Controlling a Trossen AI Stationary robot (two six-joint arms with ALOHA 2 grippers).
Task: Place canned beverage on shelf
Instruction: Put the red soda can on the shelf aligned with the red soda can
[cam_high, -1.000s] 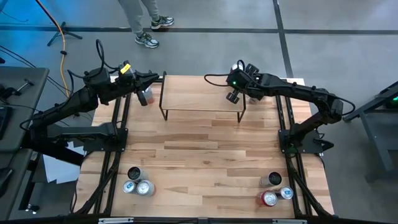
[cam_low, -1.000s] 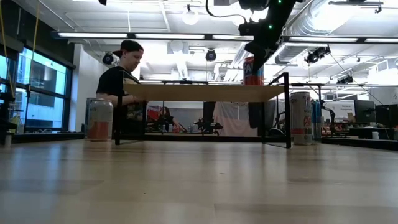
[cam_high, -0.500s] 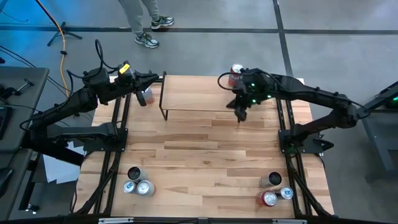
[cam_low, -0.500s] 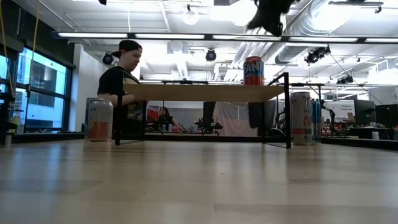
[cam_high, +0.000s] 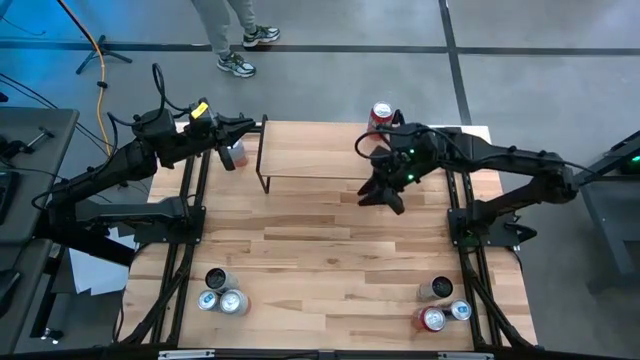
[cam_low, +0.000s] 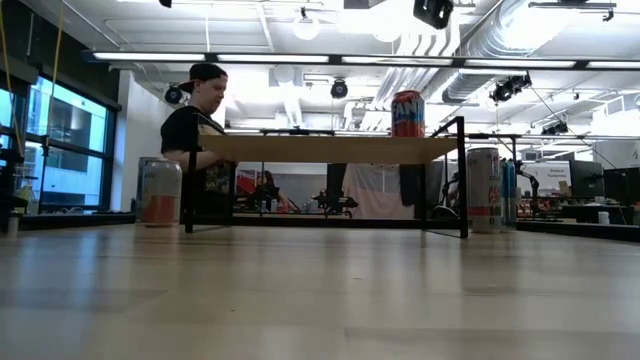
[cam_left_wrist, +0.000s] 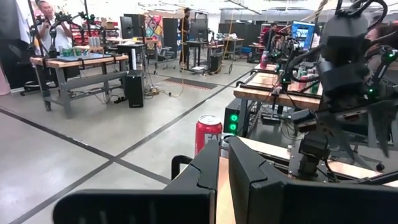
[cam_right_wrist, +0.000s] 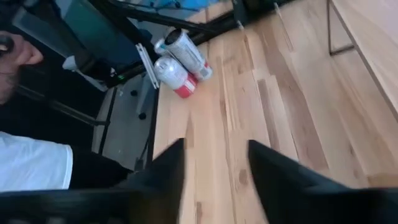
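High view: the red canned beverage (cam_high: 381, 115) stands upright on the shelf (cam_high: 320, 155), at the shelf's far right corner, with nothing gripping it. The right gripper (cam_high: 383, 194) hangs over the table (cam_high: 330, 260) just in front of the shelf's right end, apart from the can. In the right wrist view its two dark fingers (cam_right_wrist: 277, 168) stand spread with bare tabletop showing in the gap between them, so they are open and hold nothing.

The left gripper (cam_high: 232, 154) waits at the table's far left corner, beside the shelf's left end; in the left wrist view its fingers (cam_left_wrist: 211, 165) are pressed together, closed on nothing.

In the low view the can (cam_low: 407, 113) sits on the plank top above the shelf's right leg, and only a dark bit of arm shows at the top edge (which arm it is cannot be told from that picture alone).

Other cans rest on the table: a cluster at the near left corner (cam_high: 220, 295) and another at the near right corner (cam_high: 440, 305). A person (cam_low: 195, 125) is seen beyond the table in the low view.
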